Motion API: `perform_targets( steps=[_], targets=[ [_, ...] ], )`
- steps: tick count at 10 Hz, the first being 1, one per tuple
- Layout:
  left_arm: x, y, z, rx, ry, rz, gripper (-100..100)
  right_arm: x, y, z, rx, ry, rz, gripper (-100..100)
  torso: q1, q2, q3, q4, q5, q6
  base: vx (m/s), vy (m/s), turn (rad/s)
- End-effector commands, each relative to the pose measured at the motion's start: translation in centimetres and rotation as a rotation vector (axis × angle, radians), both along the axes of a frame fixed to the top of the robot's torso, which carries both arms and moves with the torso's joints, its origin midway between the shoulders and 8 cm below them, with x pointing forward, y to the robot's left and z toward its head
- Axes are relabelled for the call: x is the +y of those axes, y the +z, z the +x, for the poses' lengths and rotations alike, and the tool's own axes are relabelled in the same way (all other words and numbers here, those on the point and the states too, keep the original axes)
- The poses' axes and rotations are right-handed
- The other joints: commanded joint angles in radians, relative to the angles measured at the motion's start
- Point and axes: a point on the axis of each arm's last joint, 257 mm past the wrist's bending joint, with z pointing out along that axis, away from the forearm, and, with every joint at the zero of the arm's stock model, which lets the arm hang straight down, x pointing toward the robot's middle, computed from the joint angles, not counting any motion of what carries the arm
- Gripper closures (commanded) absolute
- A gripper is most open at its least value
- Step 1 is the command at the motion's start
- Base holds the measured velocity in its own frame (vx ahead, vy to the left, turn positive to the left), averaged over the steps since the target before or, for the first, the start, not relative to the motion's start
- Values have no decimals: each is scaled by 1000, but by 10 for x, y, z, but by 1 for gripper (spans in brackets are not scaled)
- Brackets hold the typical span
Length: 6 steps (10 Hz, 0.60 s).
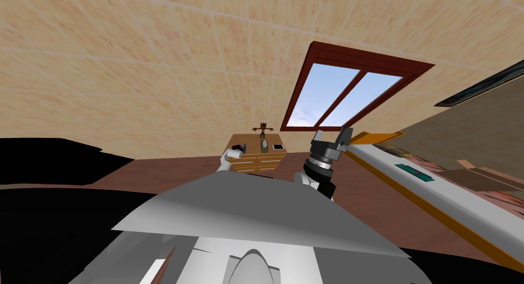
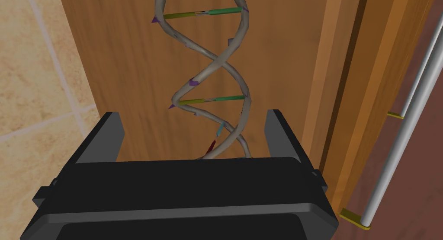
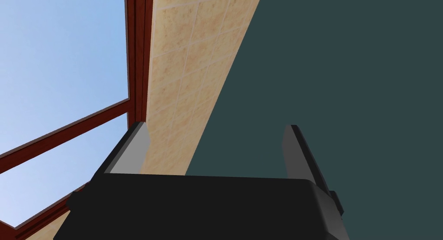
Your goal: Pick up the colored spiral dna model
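DNA model (image 2: 219, 61): on the wooden dresser (image 2: 125, 56), sitting right between the left fingers
Left hand (image 2: 193, 113): wide open around it, not squeezing
Right hand (image 3: 216, 126): open too, holding nothing

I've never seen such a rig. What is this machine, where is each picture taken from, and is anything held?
It is a two-armed robot facing a wooden dresser. The wide picture comes from its head; the other two from cameras on its hands. The left gripper is open, its fingers either side of the near end of the spiral DNA model over the dresser's top, not gripping. The right gripper is raised, open and empty. A brown figurine also stands on the dresser.
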Motion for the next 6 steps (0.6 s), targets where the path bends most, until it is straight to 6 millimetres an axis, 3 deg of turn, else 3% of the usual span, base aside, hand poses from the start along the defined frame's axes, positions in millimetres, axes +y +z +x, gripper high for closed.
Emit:
perform_targets(
  steps=[1,6],
  targets=[
    [4,-3,7,-2,7,0,-100,0,0,0,0,0,0,0,0,0,0,0,0,0,-42,1,-41],
    [14,-9,26,-5,28,-1,-100,0,0,0,0,0,0,0,0,1,1,0,0,0,-34,0,-44]
  ],
)
